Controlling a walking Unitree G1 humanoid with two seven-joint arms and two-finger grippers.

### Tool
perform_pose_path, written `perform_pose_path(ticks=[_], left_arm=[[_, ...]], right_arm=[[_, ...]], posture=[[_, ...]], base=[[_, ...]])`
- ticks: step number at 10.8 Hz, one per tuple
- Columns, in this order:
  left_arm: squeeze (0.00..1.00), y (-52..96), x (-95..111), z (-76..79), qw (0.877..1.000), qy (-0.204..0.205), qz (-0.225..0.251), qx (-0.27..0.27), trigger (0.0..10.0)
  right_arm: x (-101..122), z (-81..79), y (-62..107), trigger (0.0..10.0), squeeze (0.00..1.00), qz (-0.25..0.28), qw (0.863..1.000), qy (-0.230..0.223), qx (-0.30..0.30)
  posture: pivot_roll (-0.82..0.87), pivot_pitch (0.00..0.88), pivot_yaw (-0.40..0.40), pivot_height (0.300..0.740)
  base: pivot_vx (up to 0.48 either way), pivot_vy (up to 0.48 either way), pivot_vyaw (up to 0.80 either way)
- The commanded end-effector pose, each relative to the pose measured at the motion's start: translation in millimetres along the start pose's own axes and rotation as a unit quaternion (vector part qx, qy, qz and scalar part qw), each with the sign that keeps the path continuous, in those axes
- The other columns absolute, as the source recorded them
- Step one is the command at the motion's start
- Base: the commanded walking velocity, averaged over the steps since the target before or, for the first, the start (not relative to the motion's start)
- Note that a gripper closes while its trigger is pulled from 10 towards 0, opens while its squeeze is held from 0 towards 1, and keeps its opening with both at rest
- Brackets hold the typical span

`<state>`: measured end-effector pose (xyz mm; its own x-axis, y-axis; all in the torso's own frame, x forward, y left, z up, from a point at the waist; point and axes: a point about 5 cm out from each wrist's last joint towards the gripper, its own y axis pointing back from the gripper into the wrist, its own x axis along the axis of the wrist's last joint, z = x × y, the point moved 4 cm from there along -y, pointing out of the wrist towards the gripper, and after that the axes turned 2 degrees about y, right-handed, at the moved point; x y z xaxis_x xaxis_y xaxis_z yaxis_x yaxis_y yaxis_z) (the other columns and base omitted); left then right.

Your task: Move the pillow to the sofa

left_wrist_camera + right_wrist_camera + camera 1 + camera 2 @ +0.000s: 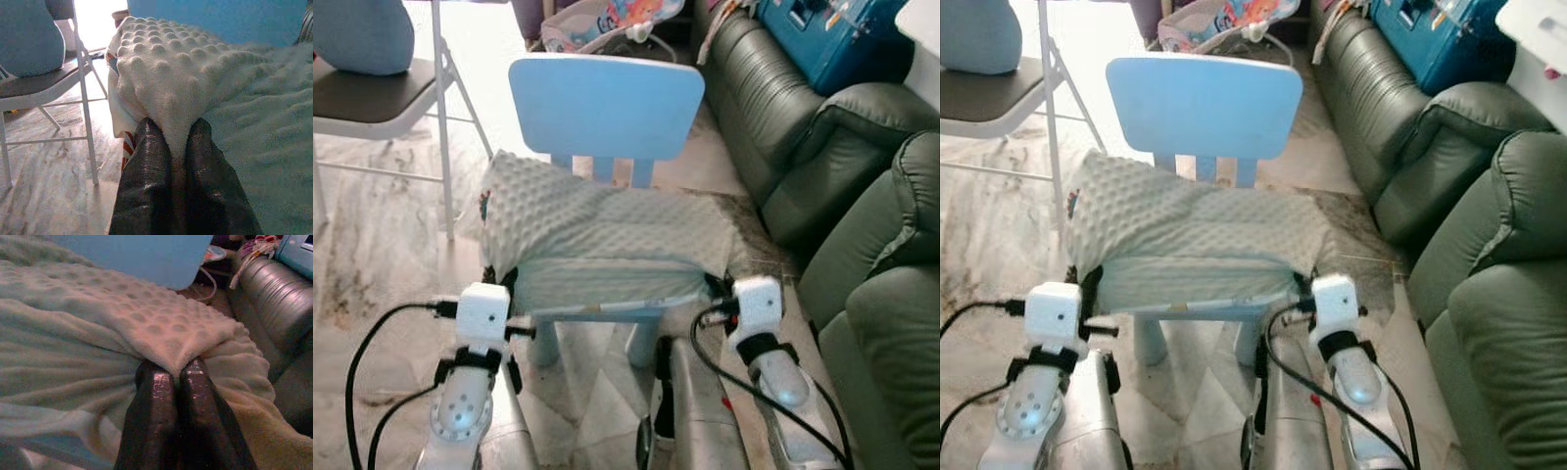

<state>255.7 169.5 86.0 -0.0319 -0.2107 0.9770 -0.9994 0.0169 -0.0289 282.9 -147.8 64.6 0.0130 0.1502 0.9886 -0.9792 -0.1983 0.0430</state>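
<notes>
Both claws clamped on the pillow [597,230], left claw [178,142] on its near-left corner, right claw [175,374] on near-right | pillow lay on the small blue chair [607,103] | step: grasp made | next, I'd guess: lift together, swing right to the green sofa [871,294]

Looks like someone's living room: big green leather sofa [822,147], marble floor [382,245], kid's blue chair [605,108], folding chair [382,93] and baby bouncer [607,24].
</notes>
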Motion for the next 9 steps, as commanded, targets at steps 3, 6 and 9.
perform_pose_path(ticks=[3, 6, 9], left_arm=[[0.00, 5.0, 1, -5.1, 1.000, -0.018, -0.009, -0.016, 10.0], [0.00, 1.2, -10, -6.7, 0.999, -0.019, -0.032, 0.018, 10.0], [0.00, -6.3, -8, -5.8, 0.999, -0.026, -0.032, 0.016, 10.0]], right_arm=[[14, 33.3, 2.8, 10.0, 0.00, -0.011, 0.999, 0.026, -0.027], [4, 24.7, 1.6, 10.0, 0.00, -0.023, 0.994, -0.065, -0.079], [4, 17.6, 0.4, 10.0, 0.00, -0.018, 0.994, -0.071, -0.080]], posture=[[-0.01, 0.068, -0.053, 0.557], [0.03, 0.023, -0.078, 0.608], [0.01, 0.031, -0.067, 0.649]], base=[[0.000, 0.000, 0.00], [0.000, 0.000, 0.00], [0.000, 0.000, 0.00]])
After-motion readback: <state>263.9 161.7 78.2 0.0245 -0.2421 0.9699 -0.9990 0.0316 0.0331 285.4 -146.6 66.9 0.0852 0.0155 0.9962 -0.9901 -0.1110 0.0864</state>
